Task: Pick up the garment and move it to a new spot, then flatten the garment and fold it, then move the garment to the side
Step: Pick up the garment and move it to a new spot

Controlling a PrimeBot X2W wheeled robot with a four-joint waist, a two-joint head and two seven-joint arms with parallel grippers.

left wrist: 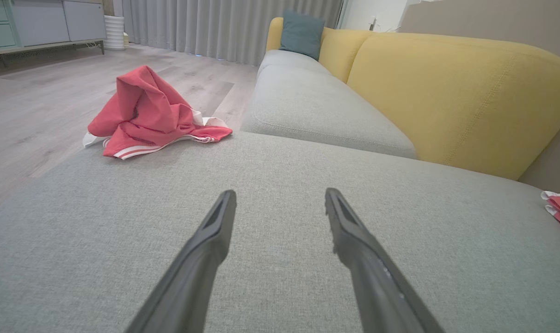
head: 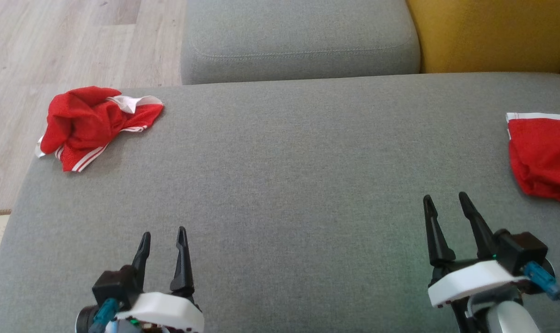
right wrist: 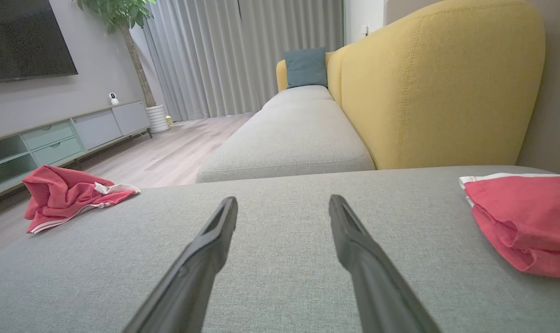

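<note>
Garment (head: pixel 95 125) crumpled, lying roughly left-right

A crumpled red garment (head: pixel 97 125) trimmed with thin white stripes lies at upper left on a grey woven sofa seat (head: pixel 280 185). A second red garment (head: pixel 541 155), white-banded, sits at the right edge. Beyond are a mustard-yellow backrest (head: pixel 488 32), a teal cushion (left wrist: pixel 301 34), pale grey curtains (right wrist: pixel 224 55) and a light wood-grain floor (head: pixel 53 41). The left end effector (head: pixel 163 236) and right end effector (head: pixel 444 196) show black fingers and white housings.
</note>
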